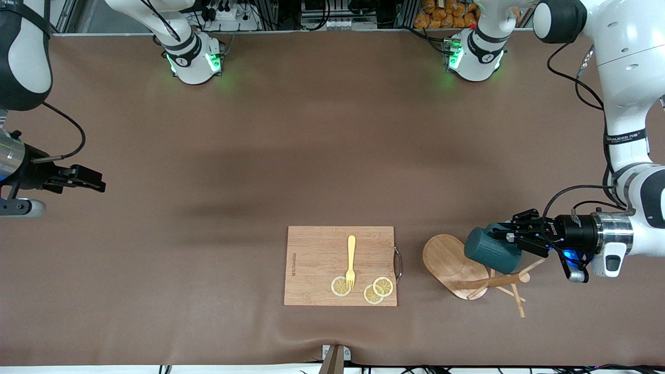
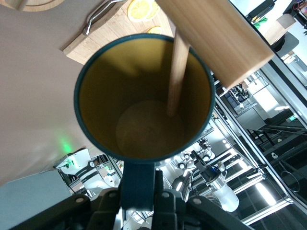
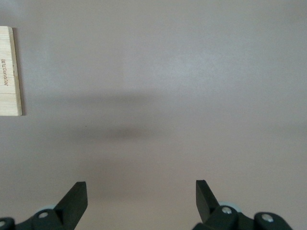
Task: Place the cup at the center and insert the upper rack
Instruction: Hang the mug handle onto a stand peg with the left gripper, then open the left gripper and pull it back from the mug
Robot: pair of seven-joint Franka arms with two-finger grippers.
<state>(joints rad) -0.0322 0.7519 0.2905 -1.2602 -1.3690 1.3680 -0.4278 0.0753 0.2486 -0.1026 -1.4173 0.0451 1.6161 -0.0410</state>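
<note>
The dark teal cup [image 1: 491, 252] lies tilted on its side in my left gripper [image 1: 511, 238], which is shut on its handle. It hangs over the wooden mug tree [image 1: 451, 262], which stands upright near the left arm's end of the table, its post [image 1: 493, 281] pointing up. In the left wrist view the cup's ochre inside [image 2: 144, 124] fills the frame, a thin peg [image 2: 176, 72] reaches into it, and the thick post [image 2: 216, 38] crosses above the rim. My left gripper [image 2: 138, 196] clamps the handle. My right gripper [image 1: 96, 183] waits open and empty at the right arm's end, also seen in its wrist view [image 3: 141, 196].
A rectangular wooden cutting board [image 1: 317, 259] with a metal handle lies beside the mug tree, toward the right arm's end. It carries a yellow fork [image 1: 351, 259] and lemon slices [image 1: 383, 286]. Its edge shows in the right wrist view [image 3: 9, 72].
</note>
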